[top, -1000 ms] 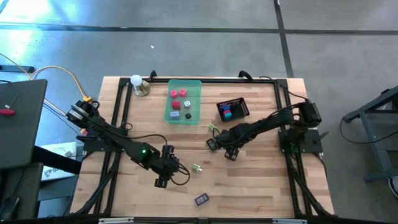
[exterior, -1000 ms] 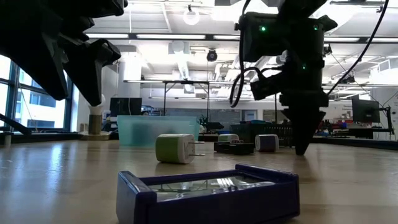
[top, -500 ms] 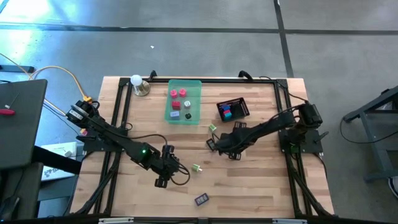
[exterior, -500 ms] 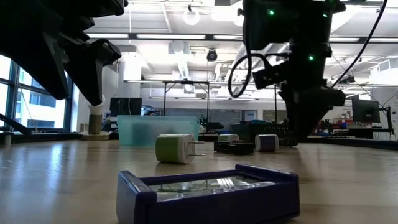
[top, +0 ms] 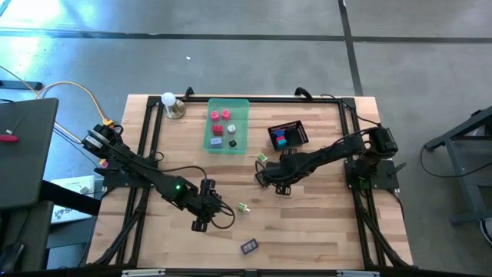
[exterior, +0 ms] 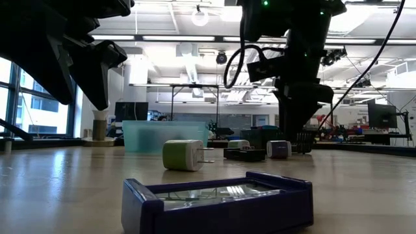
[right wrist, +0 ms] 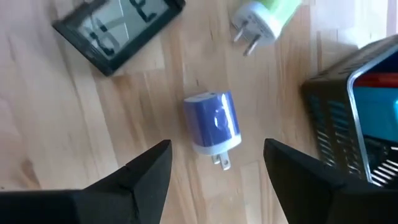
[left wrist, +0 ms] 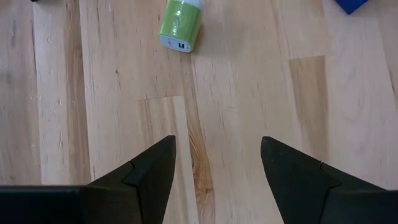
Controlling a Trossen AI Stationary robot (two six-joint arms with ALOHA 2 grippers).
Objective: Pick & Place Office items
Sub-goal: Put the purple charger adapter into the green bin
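Right claw (top: 263, 179) sat just right of the frame's middle in the high view, hanging over a blue-lavender plug adapter (right wrist: 213, 126) lying on the wooden tabletop (top: 307, 223). In its wrist view the fingers (right wrist: 144, 173) were spread wide with nothing between them, and the adapter lay just ahead of the gap, prongs pointing back toward the claw. Near it were a small black clock-like display (right wrist: 118, 28), a green-and-white plug (right wrist: 266, 17) and the corner of the black mesh basket (right wrist: 348, 118) with something teal and red inside.

Left claw (top: 201, 221) was lower left of centre in the high view, also spread wide and holding nothing; in its wrist view only bare wood sat between the fingers (left wrist: 149, 171). Another green-and-white plug (left wrist: 181, 25) lay well ahead of it.

A dark blue framed piece (top: 248, 247) lay alone near the bottom edge of the tabletop. The translucent green tray (top: 240, 108) at the top centre had pink, red, lavender, black and green bits in it. In the low view that blue framed piece (exterior: 218, 201) filled the foreground.
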